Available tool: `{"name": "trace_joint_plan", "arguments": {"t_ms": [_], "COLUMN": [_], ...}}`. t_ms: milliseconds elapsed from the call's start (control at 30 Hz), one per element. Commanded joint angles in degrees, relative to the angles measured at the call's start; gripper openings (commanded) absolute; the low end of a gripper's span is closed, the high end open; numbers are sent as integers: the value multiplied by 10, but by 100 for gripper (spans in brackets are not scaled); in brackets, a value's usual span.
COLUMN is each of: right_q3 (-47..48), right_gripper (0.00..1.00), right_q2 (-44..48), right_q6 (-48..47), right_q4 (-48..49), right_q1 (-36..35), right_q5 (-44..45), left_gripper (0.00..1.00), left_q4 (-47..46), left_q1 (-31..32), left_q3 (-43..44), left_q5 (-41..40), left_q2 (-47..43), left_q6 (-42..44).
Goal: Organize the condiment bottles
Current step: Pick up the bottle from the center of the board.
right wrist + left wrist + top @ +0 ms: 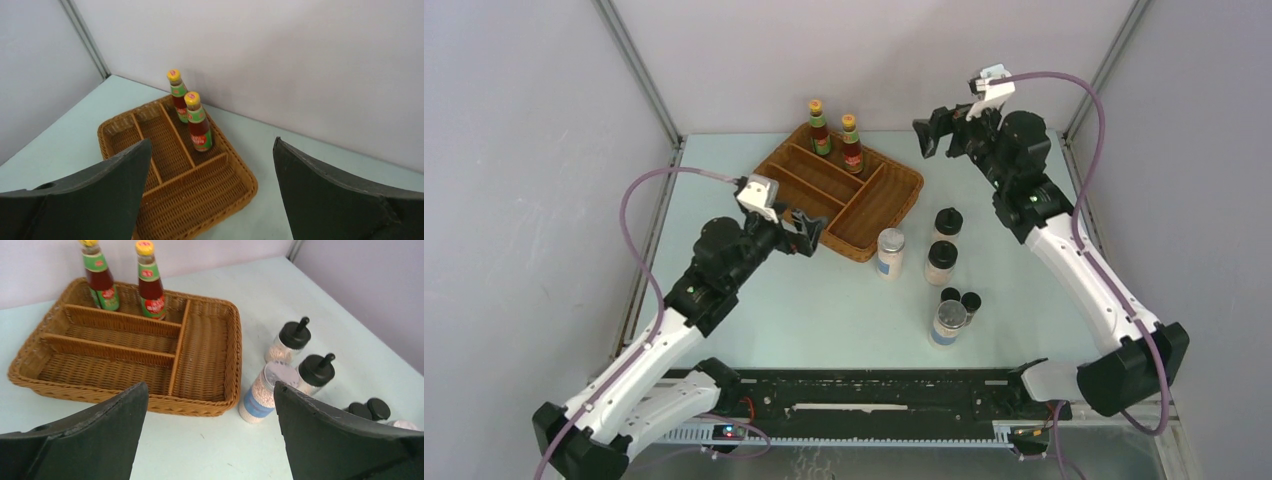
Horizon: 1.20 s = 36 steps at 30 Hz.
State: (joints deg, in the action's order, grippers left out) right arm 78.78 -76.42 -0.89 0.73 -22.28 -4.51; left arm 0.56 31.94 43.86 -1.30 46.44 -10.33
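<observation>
Left gripper (210, 390) jaws stand wide and empty, raised over the wicker tray (235, 365)'s near rim; just ahead to its right stands a blue-labelled jar (260, 395), beyond it the black-capped shakers (292, 342), dark vials (370, 409) and second jar (948, 322), all loose on the table (824, 310). Right gripper (210, 145), equally wide and empty, hangs raised off the tray's far-right corner, with the sauce bottles (199, 127) upright below and ahead of it in the far compartment. Judged: two of eight stowed, six to go.

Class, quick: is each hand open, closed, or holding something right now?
Left hand: open, holding nothing.
Right hand: open, holding nothing.
</observation>
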Motion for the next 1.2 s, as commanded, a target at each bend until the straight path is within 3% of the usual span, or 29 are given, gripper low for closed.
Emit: {"name": "trace_joint_plan", "arguments": {"t_ms": [0,367,567,1167], "right_q3": [-25,-52,-59,-59], "right_gripper": [100,100,100,100], "right_q2": [44,90,92,95], "right_q6": [32,45,53,60], "right_q4": [-47,-97,-102,-103], "right_q1": [-4,0,8,38], "right_q5": [60,114,112,94], "left_gripper": [100,100,100,100], "left_q4": [18,21,25,151], "left_q1": [33,80,90,133], "left_q3": [52,88,125,246], "left_q5": [9,22,84,211], "left_q2": [45,176,230,356], "left_q6": [41,135,167,220]}}
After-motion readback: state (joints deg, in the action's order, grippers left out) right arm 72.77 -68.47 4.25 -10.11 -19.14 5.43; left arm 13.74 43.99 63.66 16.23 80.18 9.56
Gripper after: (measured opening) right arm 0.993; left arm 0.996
